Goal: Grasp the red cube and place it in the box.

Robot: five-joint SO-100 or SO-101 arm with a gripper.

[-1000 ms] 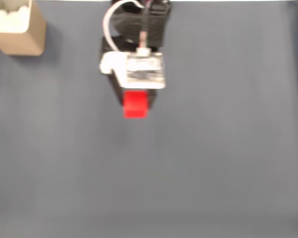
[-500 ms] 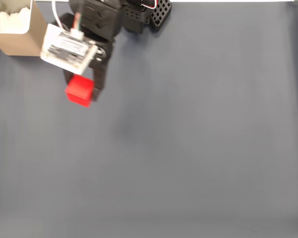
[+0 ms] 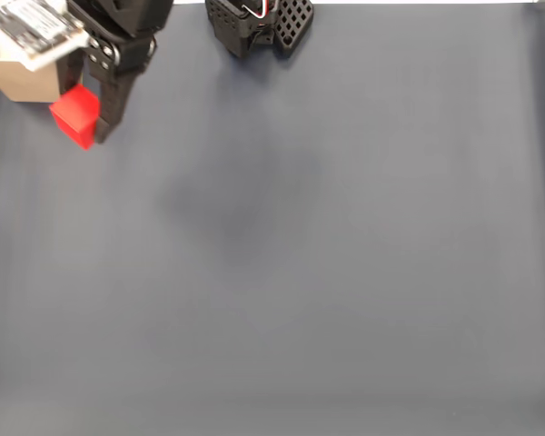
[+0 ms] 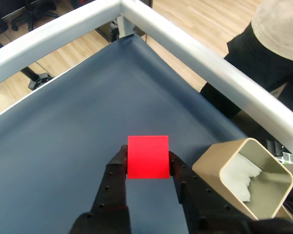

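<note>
- The red cube (image 4: 147, 157) is pinched between the two black fingers of the tool (image 4: 147, 168) and held off the table; in the fixed view the red cube (image 3: 74, 116) hangs at the upper left, just beside the box (image 3: 23, 80) and partly below it in the picture.
- It looks like a small, rigid, matte block with flat faces and sharp edges, probably light. The fingers press on two opposite side faces, which is the sensible hold: flat parallel faces give the pads full contact, and a matte surface should not slip much.
- The tool is clenched on the cube, the jaws standing just as wide as the block. Its fingers (image 4: 115, 185) are black plastic with rows of small round holes; a white labelled part rides on top of the arm in the fixed view.
- The box (image 4: 244, 183) in the wrist view is tan, thin-walled and open-topped with rounded corners and crumpled white lining inside. It sits to the right of the cube, near but not under it.
- Judging from this, the carry is nearly done; the cube has yet to be brought over the opening. The thin walls look easy to knock, so the rim needs to be cleared.
- The table (image 4: 63, 146) is covered in smooth dark blue-grey cloth, edged by a pale metal rail (image 4: 195, 53).
- Beyond the rail are wooden flooring and part of a person (image 4: 278, 34).
</note>
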